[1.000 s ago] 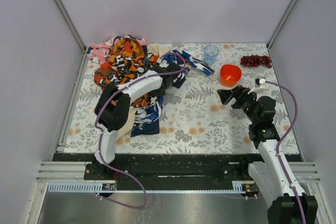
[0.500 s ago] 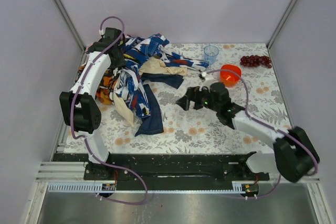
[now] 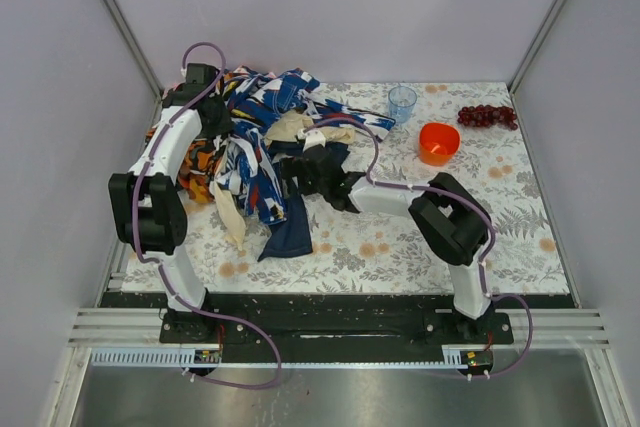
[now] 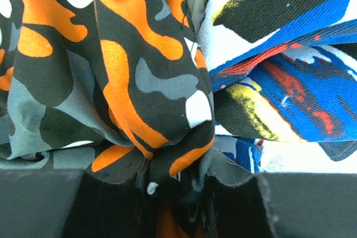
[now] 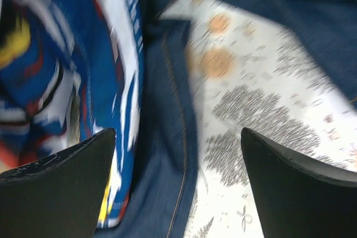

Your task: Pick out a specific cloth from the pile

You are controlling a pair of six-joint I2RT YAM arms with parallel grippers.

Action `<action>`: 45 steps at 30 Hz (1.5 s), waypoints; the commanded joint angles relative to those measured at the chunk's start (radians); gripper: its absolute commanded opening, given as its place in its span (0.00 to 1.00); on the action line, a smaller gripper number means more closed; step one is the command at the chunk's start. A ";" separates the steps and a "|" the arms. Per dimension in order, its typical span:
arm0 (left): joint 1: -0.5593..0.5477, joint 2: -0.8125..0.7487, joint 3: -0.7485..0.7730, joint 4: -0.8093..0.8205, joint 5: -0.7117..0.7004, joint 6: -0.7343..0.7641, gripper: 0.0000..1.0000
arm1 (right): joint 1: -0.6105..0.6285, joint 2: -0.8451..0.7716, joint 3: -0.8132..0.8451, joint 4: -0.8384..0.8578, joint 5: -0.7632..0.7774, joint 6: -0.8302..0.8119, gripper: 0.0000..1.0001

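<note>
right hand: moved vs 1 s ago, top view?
Yes. The right hand has travelled left, away from the orange bowl that it sat beside. It now sits open at the edge of the pile.

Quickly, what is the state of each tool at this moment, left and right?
Left tool: shut on the camouflage cloth.
Right tool: open, holding nothing, at the edge of the navy cloth.

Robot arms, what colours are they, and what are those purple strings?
Both the left arm and right arm have white tube sections with chunky black joints. The purple strings are cables looping along each arm. The fingers are plain black wedges.
</note>
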 commanded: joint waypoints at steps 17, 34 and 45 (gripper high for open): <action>0.151 -0.014 -0.235 0.345 0.196 -0.011 0.00 | -0.047 0.420 0.562 -0.086 0.299 0.133 1.00; 0.177 0.027 -0.240 0.372 0.248 -0.027 0.00 | -0.093 0.627 0.816 -0.178 0.045 0.262 0.44; 0.177 0.023 -0.249 0.377 0.225 -0.038 0.00 | -0.090 0.348 0.563 -0.011 -0.129 0.123 0.00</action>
